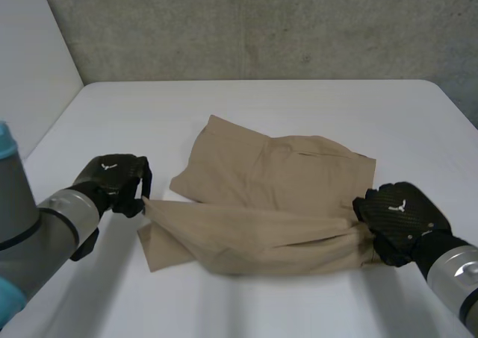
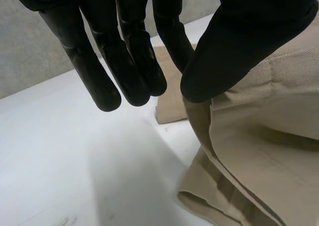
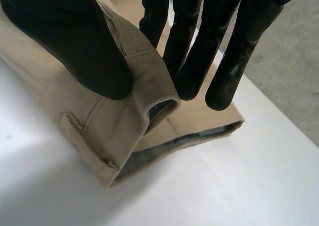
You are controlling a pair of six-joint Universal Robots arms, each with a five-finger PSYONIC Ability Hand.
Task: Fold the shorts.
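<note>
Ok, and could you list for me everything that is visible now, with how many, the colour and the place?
shorts: one, tan, in the middle of the table, partly folded, the near edge lifted between the two hands
table: one, white, under the shorts
wall: one, grey concrete, behind the table
side panel: one, white, at the table's left side
left arm: one, grey with light-blue caps, near left
right arm: one, grey, near right
left hand: one, black, pinching the left end of the shorts' lifted edge
right hand: one, black, pinching the waistband at the shorts' right end
</note>
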